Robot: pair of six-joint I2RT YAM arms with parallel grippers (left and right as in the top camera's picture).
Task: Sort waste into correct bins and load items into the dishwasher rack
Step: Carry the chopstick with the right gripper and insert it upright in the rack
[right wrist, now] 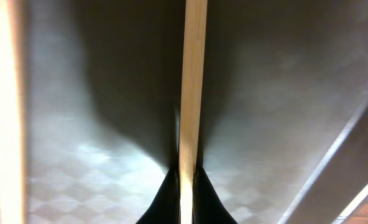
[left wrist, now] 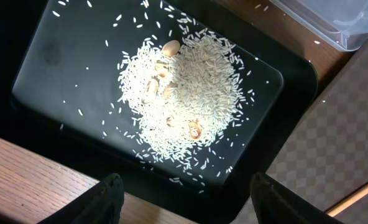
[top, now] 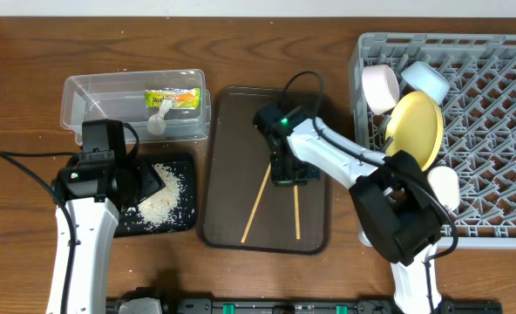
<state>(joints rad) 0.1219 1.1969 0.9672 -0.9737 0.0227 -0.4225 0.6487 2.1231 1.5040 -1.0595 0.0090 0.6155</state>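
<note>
The right end effector [right wrist: 188,186] is pinched on a chopstick [right wrist: 193,74] above the brown tray [right wrist: 277,124]. The left end effector [left wrist: 185,200] hangs wide apart, empty, above rice [left wrist: 184,99] in the black tray [left wrist: 47,56].

Dk brown serving tray [top: 227,131] — mid-table; wood table [top: 23,87].

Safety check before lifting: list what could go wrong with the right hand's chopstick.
The right hand pinches the thin wooden chopstick near one end; it may pivot or slip. The second wooden chopstick lies close by on the dark brown serving tray and could be knocked. The open lattice of the grey plastic rack might let it fall through.
</note>
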